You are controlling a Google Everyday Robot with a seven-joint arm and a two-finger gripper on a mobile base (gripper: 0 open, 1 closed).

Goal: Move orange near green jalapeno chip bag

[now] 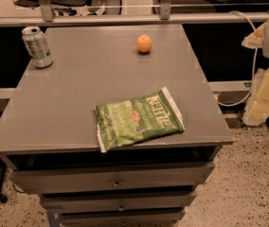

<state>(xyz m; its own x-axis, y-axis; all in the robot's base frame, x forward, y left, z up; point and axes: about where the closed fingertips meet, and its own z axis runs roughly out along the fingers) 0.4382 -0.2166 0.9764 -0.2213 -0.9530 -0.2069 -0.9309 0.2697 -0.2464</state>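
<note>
The orange [144, 43] is a small round fruit sitting on the far part of the grey table top [77, 93], right of centre. The green jalapeno chip bag [138, 119] lies flat near the table's front edge, with white "Kettle" lettering and white sealed ends. The orange is well behind the bag and apart from it. My gripper [268, 90] shows as pale cream and white parts at the right edge of the view. It is off the table's right side, away from both the orange and the bag, and holds nothing that I can see.
A silver-green soda can [37, 47] stands at the table's far left corner. Drawers [113, 178] sit under the table top. A white cable [251, 65] hangs at the right. A metal rail [125, 19] and chair bases are behind the table.
</note>
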